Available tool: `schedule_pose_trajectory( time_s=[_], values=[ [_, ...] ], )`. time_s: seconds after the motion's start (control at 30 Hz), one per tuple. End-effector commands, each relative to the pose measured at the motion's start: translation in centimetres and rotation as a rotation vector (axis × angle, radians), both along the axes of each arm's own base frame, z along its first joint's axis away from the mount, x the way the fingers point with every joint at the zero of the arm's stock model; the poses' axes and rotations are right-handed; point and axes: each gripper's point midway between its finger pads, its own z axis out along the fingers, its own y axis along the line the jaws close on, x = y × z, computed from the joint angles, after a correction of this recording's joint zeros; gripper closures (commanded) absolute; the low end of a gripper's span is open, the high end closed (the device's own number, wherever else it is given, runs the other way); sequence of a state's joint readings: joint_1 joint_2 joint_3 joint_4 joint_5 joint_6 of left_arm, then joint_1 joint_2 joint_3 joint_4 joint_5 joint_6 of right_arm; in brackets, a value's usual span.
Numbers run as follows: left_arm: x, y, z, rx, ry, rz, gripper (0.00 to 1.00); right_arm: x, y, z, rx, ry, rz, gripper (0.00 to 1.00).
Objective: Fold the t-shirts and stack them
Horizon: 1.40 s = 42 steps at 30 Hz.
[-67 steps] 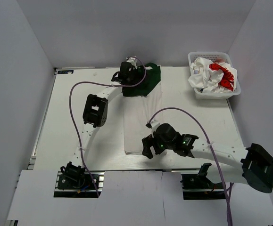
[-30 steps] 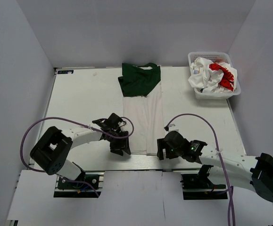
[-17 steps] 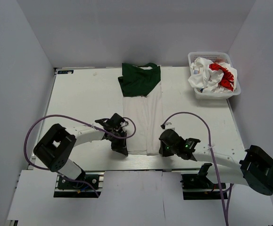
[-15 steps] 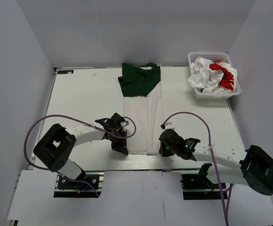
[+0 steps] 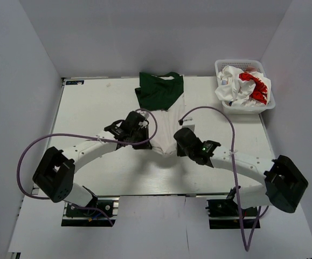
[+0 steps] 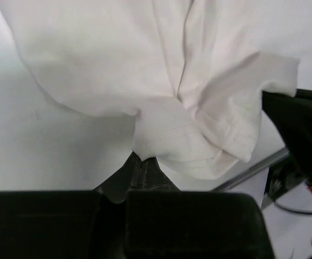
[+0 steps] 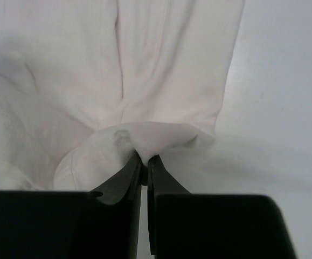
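The large white t-shirt (image 5: 166,123) with dark green sleeves and neck (image 5: 160,90) lies lengthwise in the middle of the table, folded into a narrow strip. Its near hem hangs raised between both grippers. My left gripper (image 5: 144,142) is shut on the hem's left corner, and the white cloth (image 6: 161,129) bunches over its tips (image 6: 141,162). The right gripper (image 5: 178,143) is shut on the right corner, with a pinch of cloth (image 7: 139,135) above its tips (image 7: 145,162). A second t-shirt (image 5: 244,85), white with red print, lies crumpled in the basket.
The white lattice basket (image 5: 247,108) stands at the table's back right corner. Purple cables loop over both arms. The right arm's dark body (image 6: 301,129) shows at the right of the left wrist view. Grey walls enclose the table.
Both grippers have shut on the hem's corners at the near edge. They have lifted it and carried it away from me toward mid-table, so the strip's near half now sags between them.
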State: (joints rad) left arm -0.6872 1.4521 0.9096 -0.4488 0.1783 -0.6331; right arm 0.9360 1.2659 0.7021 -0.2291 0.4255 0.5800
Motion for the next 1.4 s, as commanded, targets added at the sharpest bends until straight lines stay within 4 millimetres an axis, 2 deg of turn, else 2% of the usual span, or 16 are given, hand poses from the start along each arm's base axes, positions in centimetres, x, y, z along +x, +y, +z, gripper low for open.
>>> schedule_pose_trajectory(
  time_s=[0.0, 0.27, 0.47, 0.7, 0.9, 0.93, 0.97, 1.0, 1.07, 1.1, 1.13, 1.2, 1.23, 1.3, 1.33, 1.37],
  values=[
    [5.3, 0.8, 3.3, 0.066, -0.172, 0.136, 1.00, 5.9, 0.2, 4.5, 0.001, -0.171, -0.127, 1.00],
    [14.9, 1.4, 6.9, 0.112, -0.339, 0.323, 1.00, 14.3, 1.6, 8.5, 0.046, -0.277, -0.186, 1.00],
    [19.6, 1.3, 4.8, 0.146, -0.311, 0.346, 1.00, 18.7, 2.2, 7.3, 0.018, -0.262, -0.184, 1.00],
    [22.3, 3.1, 2.7, 0.172, -0.278, 0.416, 1.00, 22.7, 2.2, 4.8, 0.016, -0.202, -0.196, 1.00],
    [25.2, 2.0, 0.8, 0.173, -0.277, 0.404, 1.00, 25.2, 1.4, 2.9, 0.006, -0.166, -0.254, 1.00],
    [25.7, 1.7, 1.7, 0.159, -0.295, 0.407, 1.00, 25.6, 1.3, 2.7, 0.005, -0.165, -0.261, 1.00],
    [25.8, 2.5, 0.1, 0.199, -0.262, 0.418, 1.00, 25.9, 1.3, 2.9, 0.004, -0.165, -0.264, 1.00],
    [26.5, 2.6, 0.5, 0.211, -0.275, 0.433, 1.00, 26.3, 1.5, 2.8, 0.005, -0.162, -0.268, 1.00],
    [26.5, 3.1, -0.2, 0.238, -0.243, 0.435, 0.99, 26.9, 1.3, 1.9, -0.013, -0.137, -0.275, 0.87],
    [27.0, 3.1, 0.5, 0.234, -0.245, 0.458, 0.81, 27.4, 1.7, 2.2, -0.005, -0.141, -0.278, 0.59],
    [27.2, 3.6, 0.7, 0.238, -0.242, 0.468, 0.69, 27.3, 1.4, 1.9, -0.013, -0.119, -0.289, 0.45],
    [27.1, 3.9, 1.4, 0.243, -0.248, 0.475, 0.27, 27.6, 1.6, 3.0, -0.006, -0.124, -0.287, 0.21],
    [27.1, 3.9, 3.5, 0.217, -0.280, 0.482, 0.21, 27.4, 1.8, 4.5, 0.008, -0.147, -0.274, 0.13],
    [26.4, 4.4, 4.2, 0.203, -0.301, 0.500, 0.00, 26.4, 1.5, 4.0, 0.005, -0.136, -0.266, 0.10],
    [25.9, 4.6, 6.5, 0.171, -0.340, 0.508, 0.00, 26.0, 1.4, 6.2, 0.042, -0.164, -0.262, 0.10],
    [24.8, 5.2, 5.7, 0.183, -0.325, 0.505, 0.00, 24.7, 0.8, 4.1, 0.022, -0.123, -0.257, 0.10]
  ],
)
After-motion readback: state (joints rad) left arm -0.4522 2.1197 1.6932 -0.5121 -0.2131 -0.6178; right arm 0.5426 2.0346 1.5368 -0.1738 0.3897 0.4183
